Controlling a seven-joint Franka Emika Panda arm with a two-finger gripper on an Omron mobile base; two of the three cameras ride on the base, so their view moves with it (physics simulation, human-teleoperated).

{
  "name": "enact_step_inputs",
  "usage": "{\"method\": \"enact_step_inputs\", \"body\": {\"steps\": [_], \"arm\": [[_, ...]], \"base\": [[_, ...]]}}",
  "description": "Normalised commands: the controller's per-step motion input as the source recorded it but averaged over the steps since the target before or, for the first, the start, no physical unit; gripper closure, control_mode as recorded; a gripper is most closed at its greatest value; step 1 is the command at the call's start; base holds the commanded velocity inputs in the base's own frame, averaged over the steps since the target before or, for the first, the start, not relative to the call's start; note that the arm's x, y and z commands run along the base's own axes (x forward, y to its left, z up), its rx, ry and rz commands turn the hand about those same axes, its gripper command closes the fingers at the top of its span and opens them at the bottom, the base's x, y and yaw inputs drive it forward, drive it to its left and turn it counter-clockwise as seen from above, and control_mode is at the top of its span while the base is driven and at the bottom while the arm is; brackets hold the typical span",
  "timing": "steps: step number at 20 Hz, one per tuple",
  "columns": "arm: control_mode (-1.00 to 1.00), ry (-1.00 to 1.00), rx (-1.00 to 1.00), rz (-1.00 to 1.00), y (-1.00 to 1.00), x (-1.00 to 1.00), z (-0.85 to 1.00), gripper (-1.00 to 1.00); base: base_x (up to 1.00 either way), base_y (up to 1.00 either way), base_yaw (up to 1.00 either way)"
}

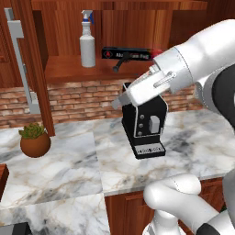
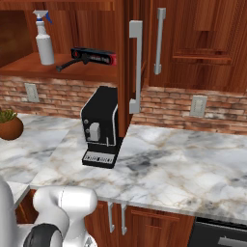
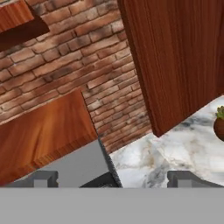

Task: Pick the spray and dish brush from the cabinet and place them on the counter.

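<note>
I have the arm raised over the bench point(image 1: 59, 170), its hand hanging in front of the black coffee machine point(image 1: 144, 126) and pointing down and to the left in the left base view. In the hand view the jaws point(image 3: 113, 177) stand wide apart with nothing between them, looking at brick wall, the machine's grey top and the edge of an open cabinet door.

What matters for my next move is height. The spray bottle point(image 1: 87, 41) stands upright on the shelf inside the cabinet point(image 1: 73, 71), above the hand and off to its left, so it lies up and away from where the jaws point now. Its long axis is vertical, so I judge a level approach from the front suits it best.

The dish brush point(image 1: 120, 64) lies on the same shelf to the right of the bottle, apart from it, its slim handle slanting down toward the shelf's front edge, just beside a long black-and-red box point(image 1: 128, 54). It sits nearer the hand than the bottle does. Both things are yet to be picked.
</note>
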Motion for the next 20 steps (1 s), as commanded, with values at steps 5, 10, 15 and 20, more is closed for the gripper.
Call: {"method": "enact_step_inputs", "body": {"steps": [5,10,15,20], "arm": [[-1.00,-0.08,0.06,-0.06,-0.57,-0.30,0.01,-1.00],[-1.00,-0.17,0.08,-0.03,-0.48,-0.47,0.00,-1.00],[-1.00,-0.23,0.00,0.00,-0.09,-0.42,0.00,-1.00],[-1.00,-0.24,-0.14,0.00,-0.11,-0.38,0.06,-1.00]], "base": [[0.00,0.00,0.00],[0.00,0.00,0.00],[0.00,0.00,0.00],[0.00,0.00,0.00]]}}
